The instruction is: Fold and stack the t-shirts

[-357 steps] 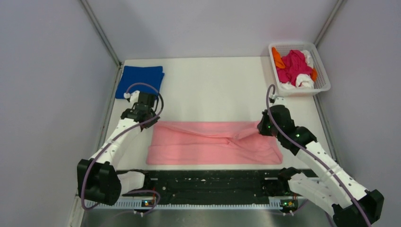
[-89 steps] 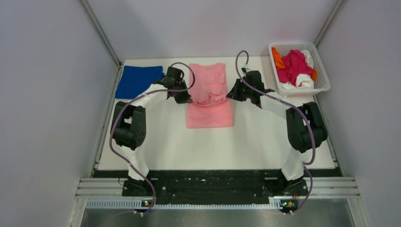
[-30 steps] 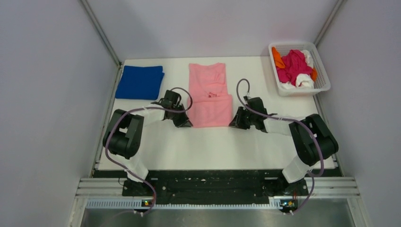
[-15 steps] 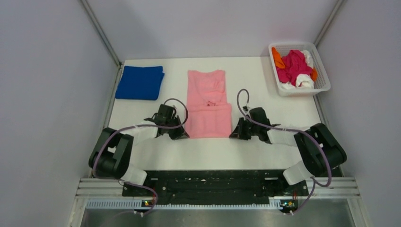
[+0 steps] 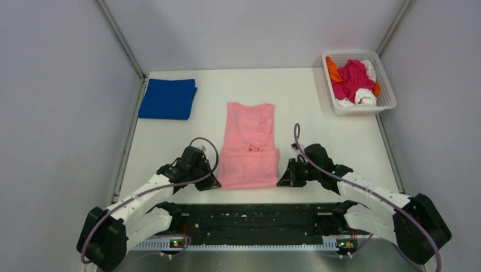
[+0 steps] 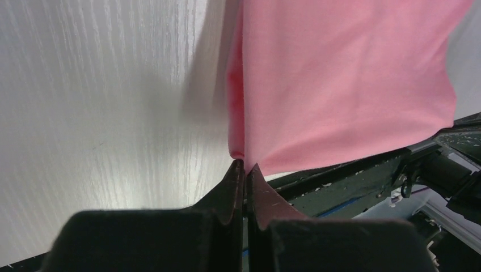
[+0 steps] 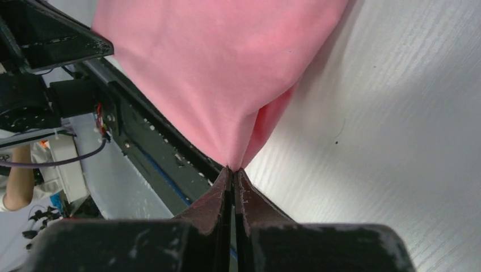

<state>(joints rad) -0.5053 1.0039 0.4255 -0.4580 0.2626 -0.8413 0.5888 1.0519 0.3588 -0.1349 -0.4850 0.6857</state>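
The light pink t-shirt lies folded into a rough rectangle in the middle of the table, its near end at the front edge. My left gripper is shut on its near left corner. My right gripper is shut on its near right corner. Both hold the corners just above the table. The royal blue t-shirt lies folded at the back left. Magenta, orange and white shirts sit bunched in the basket.
The white lattice basket stands at the back right corner. The black mounting rail runs along the table's near edge, just in front of both grippers. Grey walls close in the left, right and back sides.
Both grippers have pulled the pink t-shirt toward the near edge of the table, still gripping its near corners. The shirt has slid forward and lies flatter.
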